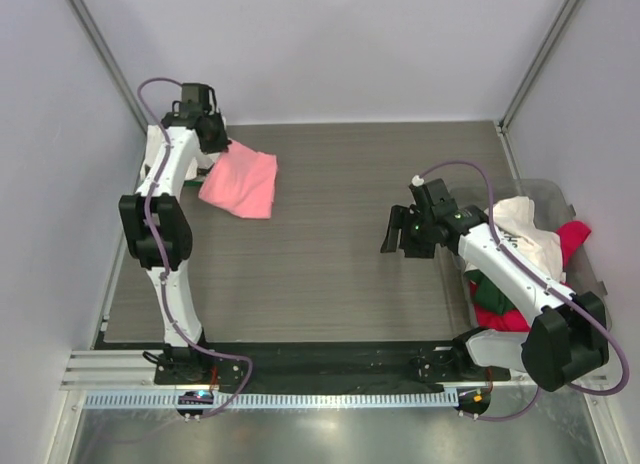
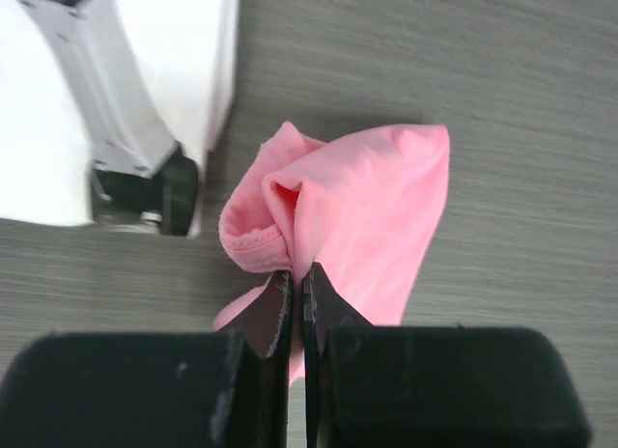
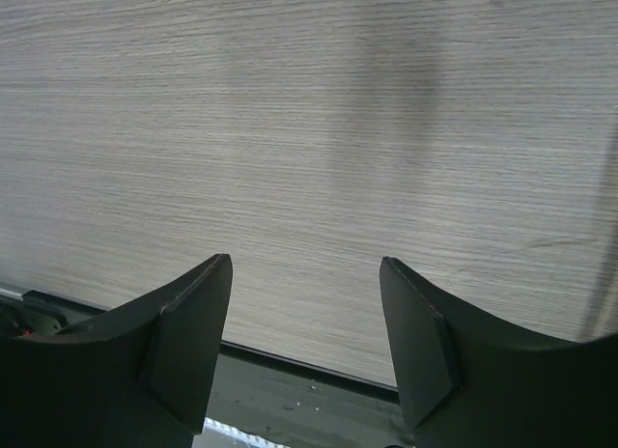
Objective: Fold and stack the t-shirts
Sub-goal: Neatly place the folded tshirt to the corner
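Observation:
A folded salmon-pink t-shirt hangs from my left gripper over the far left of the table. My left gripper is shut on its edge; in the left wrist view the pink cloth bunches up between the closed fingertips. My right gripper is open and empty above the bare table at the right; its fingers frame only wood grain. A pile of other t-shirts lies in the bin at the right: a white one with black print, a red one and a dark green one.
A clear plastic bin holding the pile stands at the table's right edge. The left arm's white link is close beside the pink shirt. A dark rail runs along the table's near edge.

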### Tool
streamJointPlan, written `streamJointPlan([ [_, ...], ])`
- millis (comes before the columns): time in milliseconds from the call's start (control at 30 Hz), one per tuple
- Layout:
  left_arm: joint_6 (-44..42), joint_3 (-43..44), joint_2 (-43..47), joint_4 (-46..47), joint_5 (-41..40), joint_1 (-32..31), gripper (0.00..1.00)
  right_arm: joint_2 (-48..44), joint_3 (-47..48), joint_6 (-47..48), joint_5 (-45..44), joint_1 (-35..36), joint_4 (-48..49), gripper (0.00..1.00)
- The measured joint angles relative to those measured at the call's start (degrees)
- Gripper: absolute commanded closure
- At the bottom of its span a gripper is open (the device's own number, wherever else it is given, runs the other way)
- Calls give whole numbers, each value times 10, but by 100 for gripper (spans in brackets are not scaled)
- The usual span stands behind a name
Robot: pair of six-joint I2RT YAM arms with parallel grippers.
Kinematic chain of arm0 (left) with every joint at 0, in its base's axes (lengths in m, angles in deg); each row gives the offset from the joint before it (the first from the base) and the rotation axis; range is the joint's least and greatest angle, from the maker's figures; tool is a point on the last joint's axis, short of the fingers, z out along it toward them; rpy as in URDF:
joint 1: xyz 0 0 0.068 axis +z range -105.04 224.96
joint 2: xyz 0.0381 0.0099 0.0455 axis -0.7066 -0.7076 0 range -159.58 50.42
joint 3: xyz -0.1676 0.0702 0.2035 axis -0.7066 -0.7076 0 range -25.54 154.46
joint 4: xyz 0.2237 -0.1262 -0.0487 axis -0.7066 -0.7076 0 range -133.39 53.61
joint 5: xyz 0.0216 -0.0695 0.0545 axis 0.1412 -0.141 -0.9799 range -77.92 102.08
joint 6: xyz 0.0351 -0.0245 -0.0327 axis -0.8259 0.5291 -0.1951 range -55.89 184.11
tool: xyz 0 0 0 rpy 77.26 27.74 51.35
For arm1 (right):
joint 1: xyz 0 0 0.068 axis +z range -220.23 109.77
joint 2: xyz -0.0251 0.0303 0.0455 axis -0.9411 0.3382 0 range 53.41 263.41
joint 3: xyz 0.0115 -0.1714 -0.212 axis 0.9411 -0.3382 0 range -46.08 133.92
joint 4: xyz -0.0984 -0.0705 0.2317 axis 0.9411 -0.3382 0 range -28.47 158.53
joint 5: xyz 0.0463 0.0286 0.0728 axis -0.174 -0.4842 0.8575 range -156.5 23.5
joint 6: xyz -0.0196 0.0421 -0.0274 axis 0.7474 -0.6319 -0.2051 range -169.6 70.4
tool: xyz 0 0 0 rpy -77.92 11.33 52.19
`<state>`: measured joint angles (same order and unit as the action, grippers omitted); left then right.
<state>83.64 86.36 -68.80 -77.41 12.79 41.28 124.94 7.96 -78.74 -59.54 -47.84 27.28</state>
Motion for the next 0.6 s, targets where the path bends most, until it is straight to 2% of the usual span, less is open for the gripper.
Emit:
streamJointPlan([
  [367,-76,167,-25,-52,46,82,100,0,-6,18,16,0,-4,35],
  [600,-73,193,-27,-48,89,112,100,8,-6,31,20,0,-10,35],
])
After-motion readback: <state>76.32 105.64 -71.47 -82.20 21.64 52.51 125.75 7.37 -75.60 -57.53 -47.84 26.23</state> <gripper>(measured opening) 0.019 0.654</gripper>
